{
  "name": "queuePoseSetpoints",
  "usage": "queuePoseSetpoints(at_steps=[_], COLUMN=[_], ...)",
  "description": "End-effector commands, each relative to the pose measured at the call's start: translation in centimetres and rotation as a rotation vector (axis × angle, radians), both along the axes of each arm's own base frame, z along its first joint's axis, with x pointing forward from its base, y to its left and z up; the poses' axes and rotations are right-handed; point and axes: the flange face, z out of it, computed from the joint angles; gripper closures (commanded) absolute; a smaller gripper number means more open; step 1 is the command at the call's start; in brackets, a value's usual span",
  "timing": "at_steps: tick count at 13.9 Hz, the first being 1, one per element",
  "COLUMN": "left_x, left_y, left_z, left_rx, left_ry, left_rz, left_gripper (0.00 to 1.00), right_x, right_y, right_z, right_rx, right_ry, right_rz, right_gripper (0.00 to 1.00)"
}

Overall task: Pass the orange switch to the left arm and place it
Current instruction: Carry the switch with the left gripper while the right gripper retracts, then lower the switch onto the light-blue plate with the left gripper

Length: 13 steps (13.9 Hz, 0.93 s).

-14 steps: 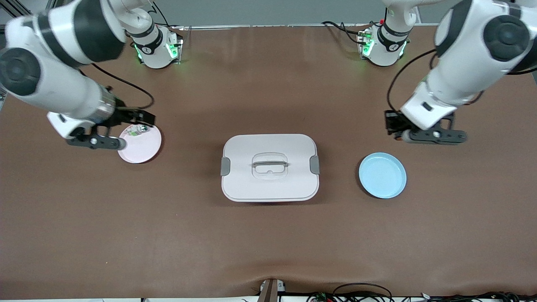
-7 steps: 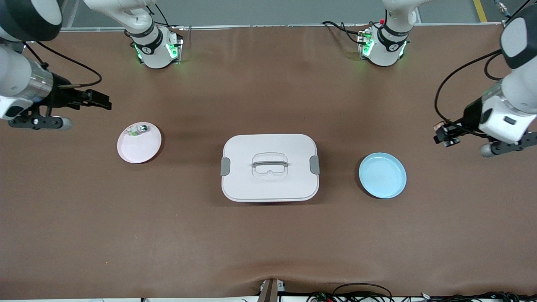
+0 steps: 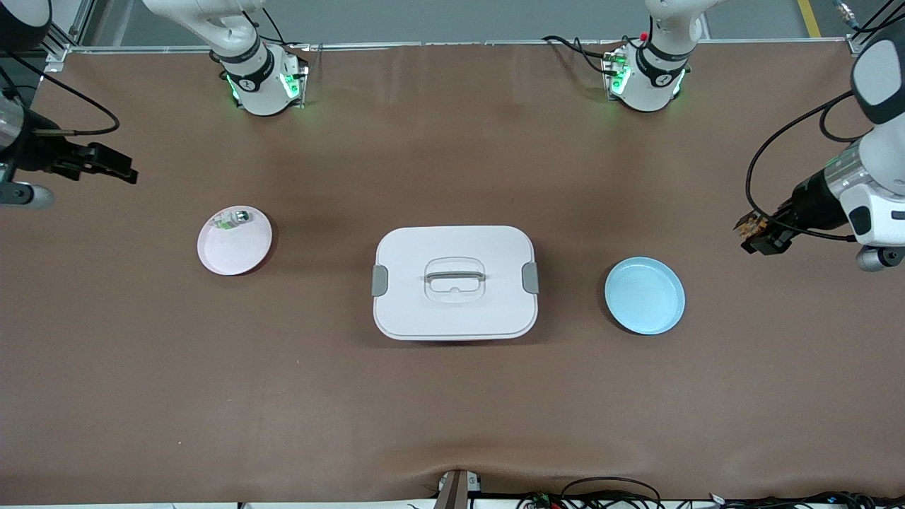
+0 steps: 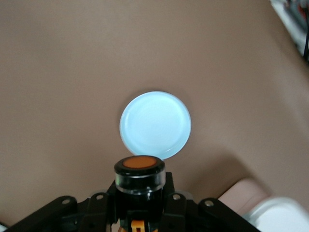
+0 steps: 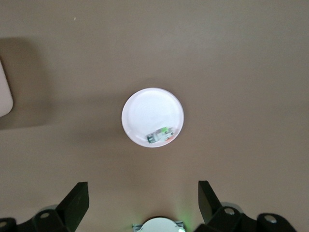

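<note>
Left hand [image 3: 755,237] hangs in the air over bare table [image 3: 452,410] at the left arm's end, just off the blue plate [image 3: 644,295], pinching the orange switch [image 4: 140,174] between its fingers; the left wrist view shows the switch's orange face turned up, with the blue plate [image 4: 155,124] below it. Right hand [image 3: 106,164] is up over the table's edge at the right arm's end, its fingers spread and holding nothing, clear of the pink plate [image 3: 235,241], where a small silvery-green part [image 3: 232,220] lies near the rim. Between the plates sits the box [image 3: 454,281], lid on, with neither arm over it.

By my reading, the carry past the box is done and the step in hand is the set-down. What comes next calls for bringing the left hand over the blue plate's middle, lowering until the switch rests on it, and only then letting the fingers part. The right arm is still drawing back.
</note>
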Motion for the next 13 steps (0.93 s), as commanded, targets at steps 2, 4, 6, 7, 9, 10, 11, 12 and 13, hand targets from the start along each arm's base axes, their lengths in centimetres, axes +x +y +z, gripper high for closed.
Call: queuePoseSetpoints(at_steps=[2, 4, 6, 7, 9, 10, 11, 12, 13], left_x=[-3.0, -3.3, -3.7, -4.2, -4.9, -5.4, -5.7, -5.8, -5.8], left_y=[-1.6, -1.9, -2.7, -3.1, -3.2, -3.5, -3.7, -3.7, -3.5], left_z=[-2.3, -3.7, -5.1, -6.0, -7.8, -9.1, -10.6, -11.9, -13.5], left_rx=[0.012, 0.002, 0.008, 0.014, 0.025, 0.053, 0.074, 0.080, 0.089], left_ry=[-0.043, -0.033, -0.011, 0.003, 0.020, 0.024, 0.029, 0.035, 0.044], left_rz=[0.247, 0.365, 0.458, 0.477, 0.533, 0.534, 0.541, 0.561, 0.566], left_gripper=[1.00, 1.00, 1.00, 1.00, 1.00, 1.00, 1.00, 1.00, 1.00], right_x=[0.1, 0.2, 0.0, -0.3, -0.5, -0.9, -1.0, -1.2, -1.5], right_y=[-0.9, -1.6, -2.7, -3.1, -3.7, -3.7, -3.5, -3.4, -3.8], right_z=[3.0, 3.7, 3.6, 3.9, 4.1, 4.6, 4.5, 4.4, 4.1], right_rx=[-0.060, -0.068, -0.064, -0.059, -0.047, -0.045, -0.029, 0.009, 0.030], right_ry=[-0.061, -0.076, -0.071, -0.076, -0.083, -0.095, -0.096, -0.105, -0.111], right_rz=[0.026, 0.044, 0.050, 0.064, 0.053, 0.049, 0.038, 0.031, 0.008], right_gripper=[0.00, 0.00, 0.00, 0.00, 0.00, 0.00, 0.00, 0.00, 0.00])
